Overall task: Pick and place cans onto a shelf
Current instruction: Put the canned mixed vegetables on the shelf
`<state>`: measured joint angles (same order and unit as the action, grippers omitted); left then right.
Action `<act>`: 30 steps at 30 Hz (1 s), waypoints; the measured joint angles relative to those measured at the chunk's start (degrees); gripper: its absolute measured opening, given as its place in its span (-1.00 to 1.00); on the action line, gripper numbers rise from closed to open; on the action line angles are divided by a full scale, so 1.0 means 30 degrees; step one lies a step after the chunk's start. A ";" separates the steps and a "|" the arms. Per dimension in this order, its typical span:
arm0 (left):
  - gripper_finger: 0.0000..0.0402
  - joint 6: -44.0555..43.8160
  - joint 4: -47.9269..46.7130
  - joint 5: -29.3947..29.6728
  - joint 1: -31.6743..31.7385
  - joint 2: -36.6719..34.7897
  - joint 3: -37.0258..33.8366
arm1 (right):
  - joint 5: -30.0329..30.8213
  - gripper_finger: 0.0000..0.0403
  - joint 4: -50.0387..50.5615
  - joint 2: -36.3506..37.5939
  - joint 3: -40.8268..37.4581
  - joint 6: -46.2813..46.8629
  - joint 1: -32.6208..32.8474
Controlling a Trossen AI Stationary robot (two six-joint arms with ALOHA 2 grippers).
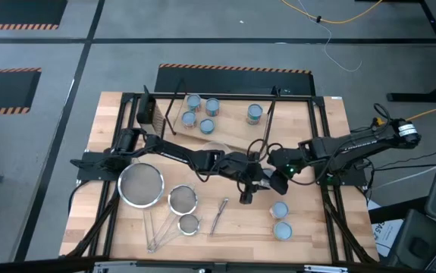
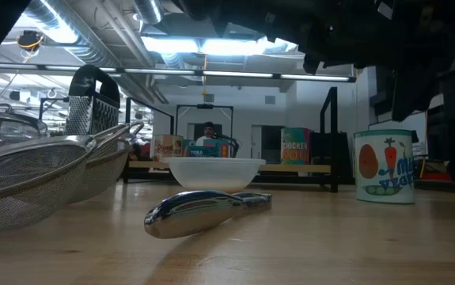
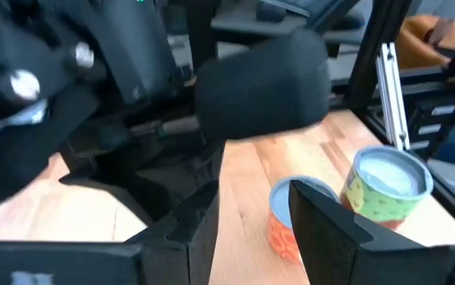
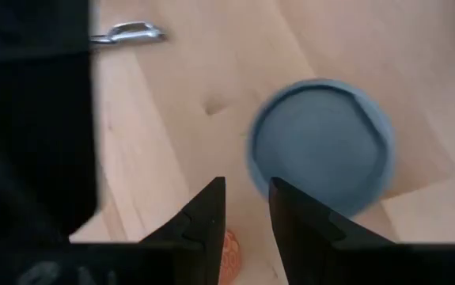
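Five cans stand on the light-wood shelf (image 1: 233, 117) at the far side, among them one at the right (image 1: 255, 114). Two more cans (image 1: 279, 210) (image 1: 282, 230) stand on the table at the near right. They also show in the left wrist view (image 3: 387, 186) (image 3: 284, 226), but not in the low view (image 2: 384, 166). My left gripper (image 1: 246, 194) is open and empty at mid-table, left of these two cans. My right gripper (image 1: 272, 179) hangs above the table close beside it, with a narrow gap between its fingers. A can's pale blue top (image 4: 322, 146) lies below and beyond its fingertips.
Three steel mesh strainers (image 1: 142, 186) (image 1: 183, 199) (image 1: 189, 223) lie at the near left. A metal utensil (image 1: 219, 214) lies between them and the cans. A clear bowl (image 1: 216, 148) stands before the shelf and a grater (image 1: 148, 112) at its left end. The two arms crowd mid-table.
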<state>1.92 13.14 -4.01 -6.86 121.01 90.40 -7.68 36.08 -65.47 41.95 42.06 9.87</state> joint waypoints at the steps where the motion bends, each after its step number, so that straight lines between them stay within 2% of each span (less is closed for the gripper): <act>1: -0.27 0.0006 -0.0428 0.0000 -0.0030 0.0000 0.0144 | -0.0009 -0.49 -0.0177 0.0000 0.0000 -0.0008 0.0111; 8: -0.27 0.0006 -0.1523 0.0028 -0.0409 -0.0015 0.0637 | 0.0261 -0.49 0.0176 0.0496 0.0085 -0.0411 0.0285; 16: -0.27 0.0042 -0.1577 0.0595 -0.0697 -0.0015 0.0637 | 0.4498 -0.49 0.4036 0.1925 0.0104 -0.0685 0.0283; 19: -0.27 0.0043 -0.1581 0.0634 -0.0719 -0.0015 0.0637 | 0.6005 -0.49 0.4434 0.1972 -0.0407 -0.0497 0.0278; 26: -0.27 0.0035 -0.1577 0.0627 -0.0726 -0.0015 0.0637 | 0.5870 -0.49 0.1170 0.1887 -0.2967 0.0505 0.0271; 30: -0.27 0.0035 -0.1583 0.0627 -0.0719 -0.0015 0.0637 | 0.4375 -0.49 -0.1330 0.1870 -0.4031 0.0969 0.0278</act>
<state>2.02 8.39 -2.13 -9.02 120.97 92.31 5.45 32.09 -59.86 29.86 44.97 10.70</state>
